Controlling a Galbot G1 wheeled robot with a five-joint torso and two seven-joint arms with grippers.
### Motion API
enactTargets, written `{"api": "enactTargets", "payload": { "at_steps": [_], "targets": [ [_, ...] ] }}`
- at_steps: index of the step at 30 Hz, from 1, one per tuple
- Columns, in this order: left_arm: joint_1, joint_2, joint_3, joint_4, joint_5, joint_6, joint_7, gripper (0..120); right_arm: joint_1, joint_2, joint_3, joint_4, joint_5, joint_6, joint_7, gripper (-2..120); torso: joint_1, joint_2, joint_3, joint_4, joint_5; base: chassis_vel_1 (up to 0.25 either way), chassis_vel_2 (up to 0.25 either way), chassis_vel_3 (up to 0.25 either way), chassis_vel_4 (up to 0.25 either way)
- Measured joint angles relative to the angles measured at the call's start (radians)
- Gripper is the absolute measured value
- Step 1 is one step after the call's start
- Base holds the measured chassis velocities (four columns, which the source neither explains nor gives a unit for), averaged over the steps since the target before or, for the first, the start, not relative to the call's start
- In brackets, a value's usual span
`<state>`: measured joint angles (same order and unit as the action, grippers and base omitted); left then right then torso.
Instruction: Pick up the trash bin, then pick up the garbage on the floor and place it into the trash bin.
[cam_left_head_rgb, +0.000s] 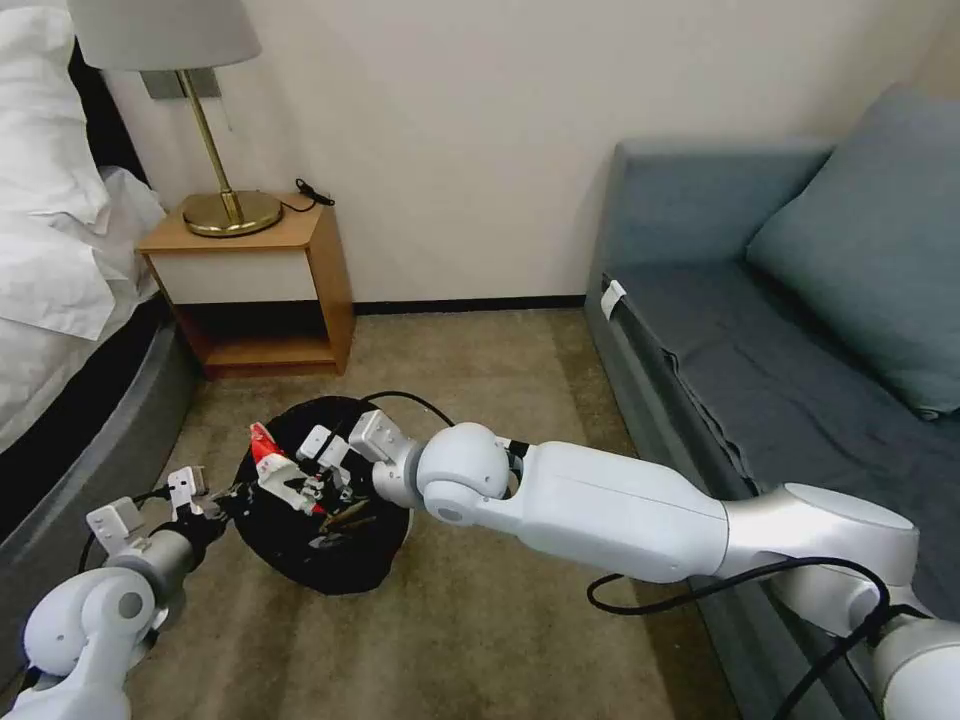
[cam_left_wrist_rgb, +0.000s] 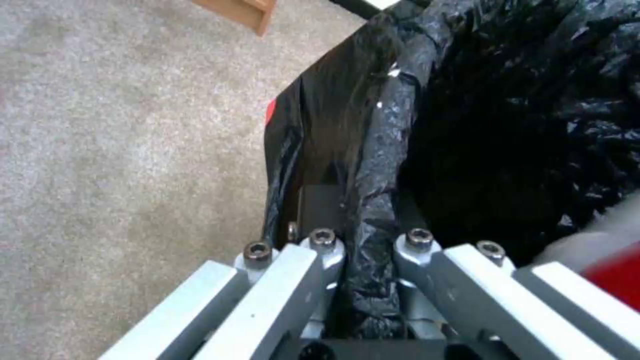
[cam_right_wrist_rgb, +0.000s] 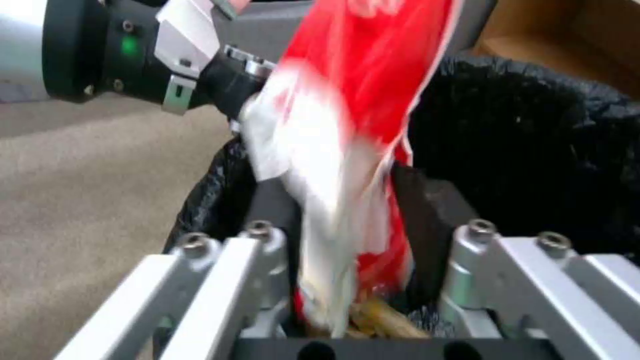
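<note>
The trash bin (cam_left_head_rgb: 330, 555), round and black with a black liner, is tilted over the carpet in front of me. My left gripper (cam_left_head_rgb: 222, 497) is shut on its left rim; the left wrist view shows the gripper (cam_left_wrist_rgb: 363, 245) pinching the liner and the trash bin (cam_left_wrist_rgb: 507, 130) wall. My right gripper (cam_left_head_rgb: 300, 482) hangs over the bin's mouth, opening around a red-and-white crumpled wrapper (cam_left_head_rgb: 264, 448). In the right wrist view this wrapper (cam_right_wrist_rgb: 333, 130) sits between the fingers (cam_right_wrist_rgb: 427, 205) above the trash bin (cam_right_wrist_rgb: 533, 150). A brownish piece (cam_left_head_rgb: 345, 517) lies inside the bin.
A wooden nightstand (cam_left_head_rgb: 300, 300) with a brass lamp (cam_left_head_rgb: 230, 210) stands against the far wall. The bed (cam_left_head_rgb: 70, 340) runs along the left and a blue-grey sofa (cam_left_head_rgb: 760, 360) along the right. Beige carpet (cam_left_head_rgb: 480, 620) lies between them.
</note>
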<state>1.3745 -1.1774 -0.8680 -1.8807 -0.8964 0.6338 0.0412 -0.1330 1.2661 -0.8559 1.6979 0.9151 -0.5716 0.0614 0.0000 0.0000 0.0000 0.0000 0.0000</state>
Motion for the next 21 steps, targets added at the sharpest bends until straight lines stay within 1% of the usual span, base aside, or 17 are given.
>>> {"api": "enactTargets", "payload": {
  "at_steps": [1,3,4,5,8,9,11,13,14,16,17,20,21],
  "targets": [
    [0.001,0.000,-0.001,-0.001,-0.002,0.000,0.000,3,-0.001,0.000,0.000,0.001,-0.002,-0.001,0.001,39,0.000,0.000,0.000,0.0000,0.0000,0.000,0.000,0.000,0.000],
    [0.004,0.001,-0.003,-0.004,-0.009,0.001,-0.005,3,-0.007,-0.001,0.000,0.007,-0.009,-0.008,0.007,51,0.000,0.000,0.000,0.0000,0.0000,0.000,0.000,0.000,0.000],
    [0.004,0.001,-0.003,-0.004,-0.009,0.001,-0.005,3,-0.007,-0.001,0.000,0.007,-0.009,-0.008,0.007,51,0.000,0.000,0.000,0.0000,0.0000,0.000,0.000,0.000,0.000],
    [0.004,0.001,-0.003,-0.004,-0.012,0.001,-0.007,3,-0.009,-0.002,0.001,0.010,-0.009,-0.013,0.010,54,0.000,0.000,0.000,0.0000,0.0000,0.000,0.000,0.000,0.000],
    [0.005,0.003,-0.004,-0.004,-0.018,0.005,-0.015,3,-0.018,-0.004,0.010,0.022,-0.021,-0.022,0.037,68,0.000,0.000,0.000,0.0001,0.0000,0.000,0.000,0.000,0.000],
    [0.005,0.003,-0.004,-0.004,-0.018,0.005,-0.015,3,-0.018,-0.004,0.010,0.022,-0.021,-0.022,0.037,68,0.000,0.000,0.000,0.0001,0.0000,0.000,0.000,0.000,0.000],
    [0.005,0.003,-0.004,-0.003,-0.022,0.007,-0.019,3,-0.034,-0.007,0.030,0.027,-0.053,-0.023,0.053,76,0.000,0.000,0.000,0.0001,0.0000,0.000,0.000,0.000,0.000],
    [0.005,0.003,-0.005,-0.001,-0.031,0.010,-0.025,3,-0.066,-0.021,0.067,0.045,-0.109,-0.022,0.112,88,0.000,0.000,0.000,0.0001,0.0000,0.000,0.000,0.000,0.000],
    [0.005,0.003,-0.005,-0.001,-0.031,0.010,-0.025,3,-0.066,-0.021,0.067,0.045,-0.109,-0.022,0.112,88,0.000,0.000,0.000,0.0001,0.0000,0.000,0.000,0.000,0.000],
    [0.006,0.002,-0.009,0.001,-0.042,0.011,-0.034,3,-0.115,-0.039,0.112,0.068,-0.179,-0.018,0.209,97,0.000,0.000,0.000,0.0000,0.0000,0.000,0.000,0.000,0.000],
    [0.006,0.002,-0.009,0.001,-0.042,0.011,-0.034,3,-0.115,-0.039,0.112,0.068,-0.179,-0.018,0.209,97,0.000,0.000,0.000,0.0000,0.0000,0.000,0.000,0.000,0.000],
    [0.006,-0.003,-0.015,-0.006,-0.064,0.017,-0.053,3,-0.213,-0.055,0.199,0.089,-0.264,-0.003,0.302,99,0.000,0.000,0.000,0.0000,0.0002,0.000,0.000,0.000,0.000],
    [0.006,-0.003,-0.015,-0.006,-0.064,0.017,-0.053,3,-0.213,-0.055,0.199,0.089,-0.264,-0.003,0.302,99,0.000,0.000,0.000,0.0000,0.0002,0.000,0.000,0.000,0.000]
  ]
}}
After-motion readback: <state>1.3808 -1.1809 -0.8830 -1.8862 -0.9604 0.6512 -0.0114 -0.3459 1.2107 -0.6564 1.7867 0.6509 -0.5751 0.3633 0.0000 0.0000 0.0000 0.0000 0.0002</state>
